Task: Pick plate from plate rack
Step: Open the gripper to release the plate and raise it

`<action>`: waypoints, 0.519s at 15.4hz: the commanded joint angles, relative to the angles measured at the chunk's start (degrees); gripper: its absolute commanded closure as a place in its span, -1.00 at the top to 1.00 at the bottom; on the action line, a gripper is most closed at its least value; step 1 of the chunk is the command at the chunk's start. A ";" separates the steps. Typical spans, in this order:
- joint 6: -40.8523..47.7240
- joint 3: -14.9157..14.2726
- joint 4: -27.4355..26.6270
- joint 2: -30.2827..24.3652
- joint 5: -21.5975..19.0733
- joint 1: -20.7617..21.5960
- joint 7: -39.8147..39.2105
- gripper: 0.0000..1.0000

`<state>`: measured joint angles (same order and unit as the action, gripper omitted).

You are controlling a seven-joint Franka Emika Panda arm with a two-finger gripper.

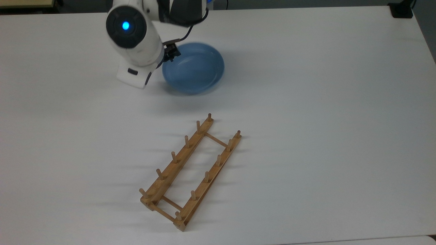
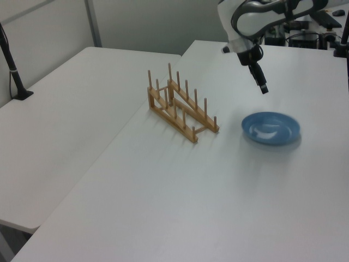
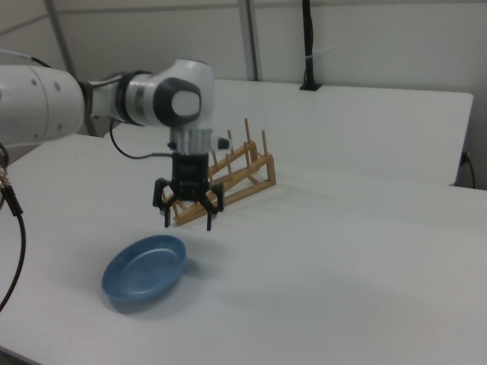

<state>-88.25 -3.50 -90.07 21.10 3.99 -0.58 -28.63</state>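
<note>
Tilted on the white surface (image 1: 306,102), the light blue plate (image 1: 193,68) sits right side up, its shallow bowl facing upward and nothing holding it. Above it hangs the robot arm's gripper (image 3: 188,215), lifted clear of the plate, fingers (image 3: 211,214) pointing down and spread wide apart with nothing between them. In the right view the gripper is over the plate's far rim, toward the right view's right, with a clear gap of air between fingertips and plate (image 3: 144,270). In the left view the gripper (image 2: 262,86) hangs above the plate (image 2: 271,128) and slightly toward the left view's left. In the top view the white arm covers part of the plate's rim at the top view's left.

The wooden plate rack (image 1: 190,173) stands well apart from the plate, with no plate in it. It has two long rails joined by thin crossbars, each rail carrying a row of upright pegs. In the top view it lies diagonally in the lower middle, below the plate. In the left view the plate rack (image 2: 181,112) is at the left view's left of the plate; in the right view the plate rack (image 3: 228,181) stands behind the gripper.
</note>
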 commanded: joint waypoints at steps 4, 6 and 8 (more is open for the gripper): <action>0.10 -0.37 -0.72 -8.87 1.37 4.88 14.02 1.00; -0.25 -0.37 -0.72 -11.33 1.37 6.03 17.89 1.00; -0.34 -0.19 -0.72 -13.44 1.28 6.56 22.11 1.00</action>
<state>-88.25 -3.46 -89.06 12.16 4.08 4.43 -12.70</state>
